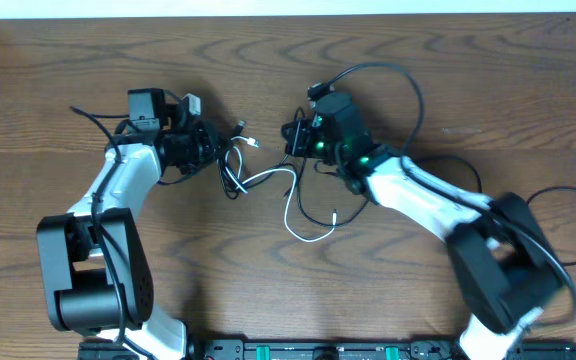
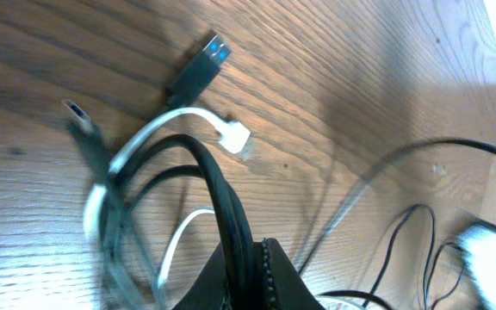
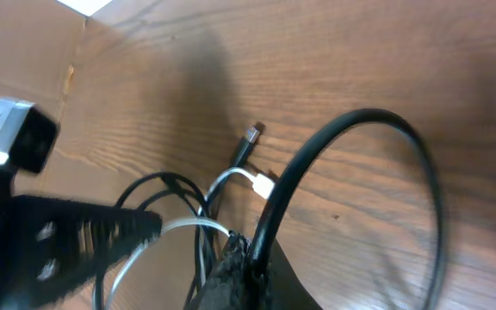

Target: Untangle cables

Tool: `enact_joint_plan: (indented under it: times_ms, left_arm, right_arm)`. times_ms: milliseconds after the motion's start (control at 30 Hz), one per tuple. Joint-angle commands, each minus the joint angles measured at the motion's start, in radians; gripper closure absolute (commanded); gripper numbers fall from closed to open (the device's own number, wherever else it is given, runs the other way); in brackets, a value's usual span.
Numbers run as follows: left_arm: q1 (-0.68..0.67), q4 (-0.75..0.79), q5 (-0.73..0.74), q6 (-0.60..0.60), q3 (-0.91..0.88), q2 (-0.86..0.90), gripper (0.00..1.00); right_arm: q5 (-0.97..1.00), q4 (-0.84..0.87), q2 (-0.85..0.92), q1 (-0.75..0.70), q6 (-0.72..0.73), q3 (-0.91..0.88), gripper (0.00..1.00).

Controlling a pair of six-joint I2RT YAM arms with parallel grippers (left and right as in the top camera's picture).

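Two cords lie on a wood-grain surface point(image 1: 88, 60), pale strip point(image 1: 268, 8) beyond: left pincer point(image 1: 211, 150) and right pincer point(image 1: 293, 135) each clamp the black cord point(image 2: 222, 194), white cord point(image 1: 288, 205) looping between. Only the left wrist view resolves a blue-tipped plug point(image 2: 201, 69).

The black cord point(image 2: 218, 185) is long and thin. 2 of its strands run side by side into the left gripper point(image 1: 211, 150), pinched there and raised off the surface point(image 1: 268, 300). Just beyond the left gripper, 2 black plug ends stick out apart: a flat USB plug with a blue insert point(image 2: 201, 69) and a smaller, blurred plug point(image 2: 80, 116). The white cord point(image 1: 288, 205) is shorter and thin. Its small white plug point(image 2: 235, 136) sits beside the flat USB plug. The cord threads among the black strands, then trails away from the left gripper in open curves on the surface.
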Motion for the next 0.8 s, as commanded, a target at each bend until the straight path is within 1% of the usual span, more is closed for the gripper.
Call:
enact_joint_plan:
  times_ms: [0, 100, 267, 467, 600, 767]
  left_arm:
    - [0.026, -0.005, -0.019, 0.016, -0.010, -0.022, 0.92]
    - [0.040, -0.008, -0.027, -0.006, -0.010, -0.022, 0.92]
    - [0.065, -0.047, -0.148, -0.098, -0.010, -0.022, 0.92]
    - [0.107, -0.089, -0.223, -0.166, -0.010, -0.022, 0.92]
    - [0.126, -0.096, -0.228, -0.168, -0.010, -0.022, 0.92]
    - [0.125, -0.095, -0.230, -0.168, -0.011, -0.022, 0.92]
  right_arm:
    - [0.051, -0.055, -0.114, -0.032, -0.171, 0.011, 0.99]
    - [0.051, -0.123, -0.196, -0.058, -0.202, 0.011, 0.99]
    - [0.051, -0.207, -0.328, -0.107, -0.236, 0.011, 0.99]
    - [0.080, -0.312, -0.481, -0.160, -0.282, 0.011, 0.99]
    - [0.176, -0.394, -0.571, -0.184, -0.314, 0.011, 0.99]
    - [0.373, -0.501, -0.643, -0.189, -0.357, 0.011, 0.99]
